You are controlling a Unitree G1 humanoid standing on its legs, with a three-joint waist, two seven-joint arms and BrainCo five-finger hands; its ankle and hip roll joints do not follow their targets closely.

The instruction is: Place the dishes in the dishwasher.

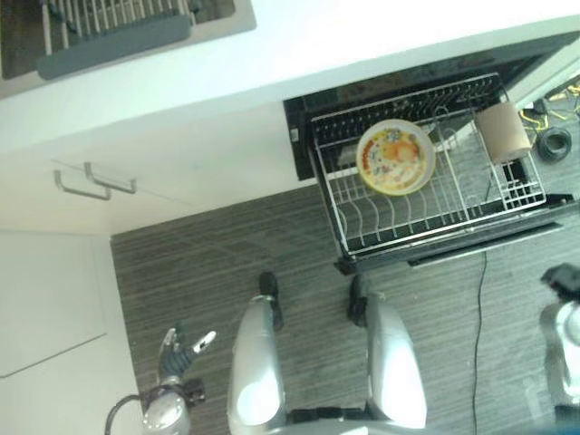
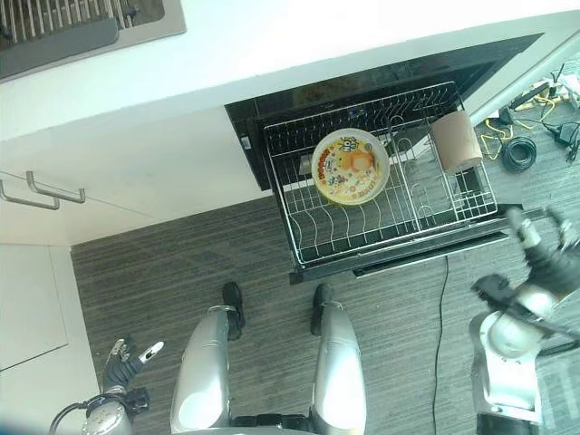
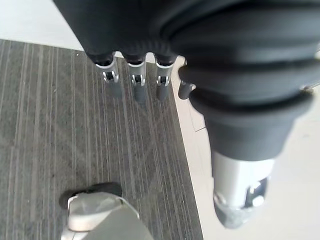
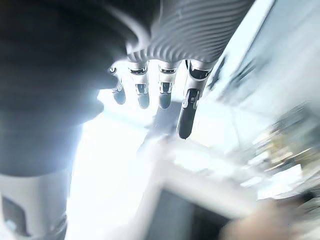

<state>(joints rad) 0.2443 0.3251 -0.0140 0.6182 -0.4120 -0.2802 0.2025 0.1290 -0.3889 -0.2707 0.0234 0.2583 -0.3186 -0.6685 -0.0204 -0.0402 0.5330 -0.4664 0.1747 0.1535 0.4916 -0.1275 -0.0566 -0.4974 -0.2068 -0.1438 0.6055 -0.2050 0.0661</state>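
Observation:
The dishwasher's lower rack point(image 2: 362, 231) is pulled out over the striped floor. A yellow patterned plate point(image 2: 350, 166) leans in its tines near the middle. A beige cup point(image 2: 455, 140) stands at the rack's right end. My left hand point(image 1: 181, 349) hangs low at the lower left, far from the rack, open with straight fingers point(image 3: 135, 85) and holding nothing. My right hand point(image 2: 544, 249) is just beyond the rack's right front corner, its fingers point(image 4: 150, 92) relaxed and empty.
A white counter point(image 1: 272, 63) runs across the back, with a grey drying rack point(image 1: 109, 27) at its far left. Cabinet handles point(image 1: 91, 181) sit on the white doors at left. Coiled cables point(image 2: 521, 149) lie on the floor right of the dishwasher.

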